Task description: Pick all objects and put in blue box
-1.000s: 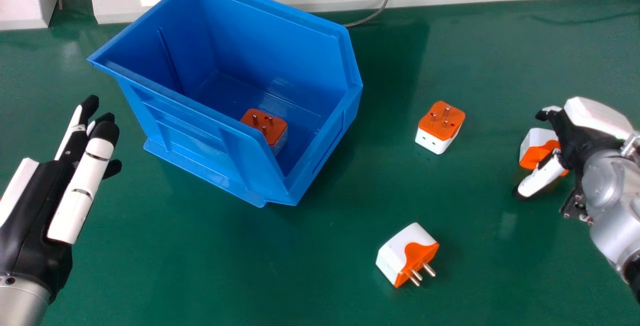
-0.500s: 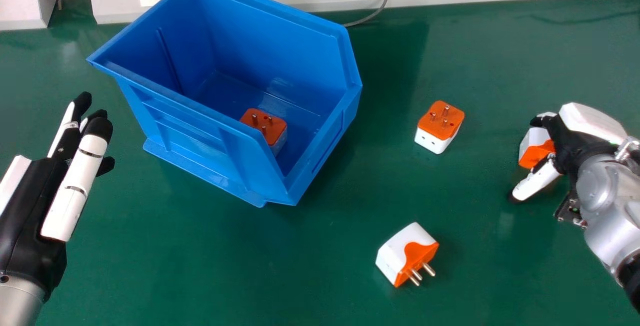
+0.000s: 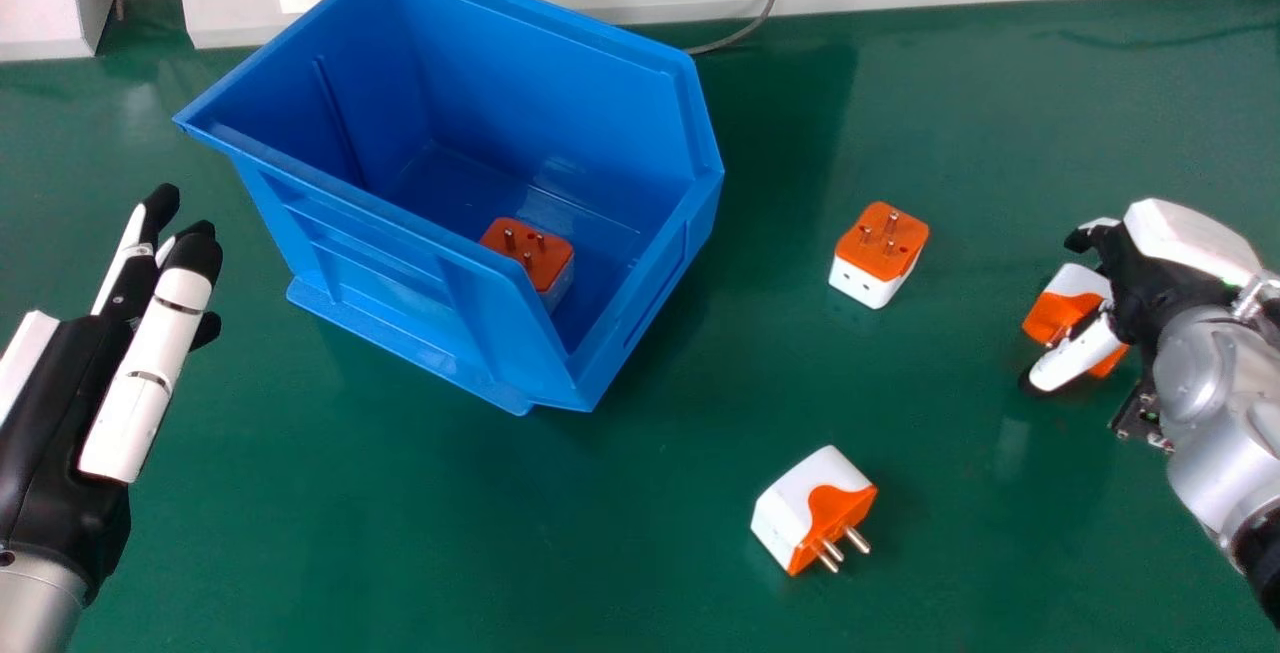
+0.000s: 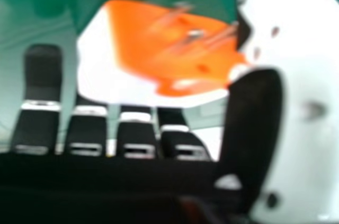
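Watching my left hand [image 3: 72, 413] with its fingers straight, I can't tell whether my right hand [image 3: 1158, 291] grips the orange-and-white adapter [image 3: 1058, 313] beside it.

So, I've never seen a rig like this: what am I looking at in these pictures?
This is a humanoid robot at a green table. The wide view comes from its head, looking down; the close one from a camera at its right hand.

A blue box stands on the table with one orange-and-white plug adapter inside. Two more adapters lie outside it. The right hand is at a fourth; I can't tell whether it is firmly held. The left hand is open, holding nothing.
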